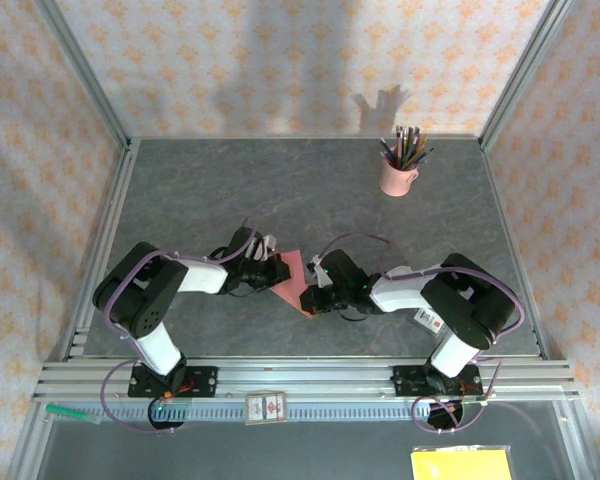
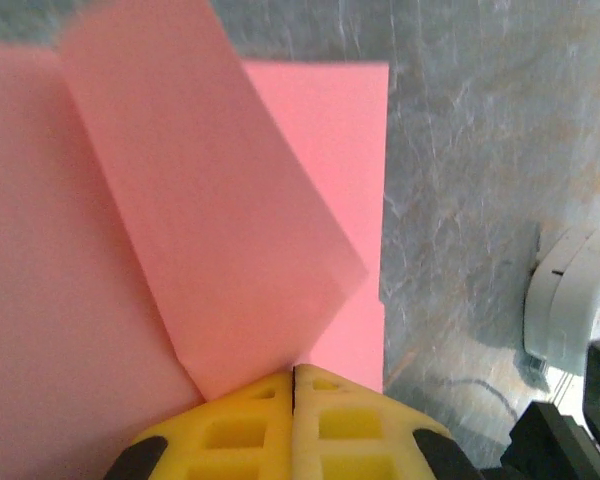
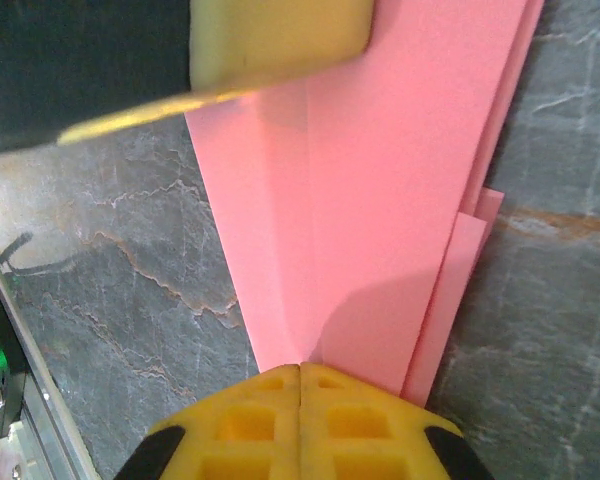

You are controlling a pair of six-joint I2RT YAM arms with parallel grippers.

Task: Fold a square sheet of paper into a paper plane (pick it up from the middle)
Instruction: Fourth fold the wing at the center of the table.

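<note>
Note the left tool (image 2: pixel 293 385) and the right tool (image 3: pixel 300 375), each pressed together on an opposite edge of the thin salmon-pink square sheet of paper (image 1: pixel 292 275). Find it partly folded into creased flaps, between both tools at the near middle of the grey marbled counter (image 1: pixel 230 190). Treat as light, limp, easily torn, with layers prone to sliding. Take hold, by this reading, along the centre crease, pinching all layers. Disregard the pink cup of pencils (image 1: pixel 400 172) far right.
</note>
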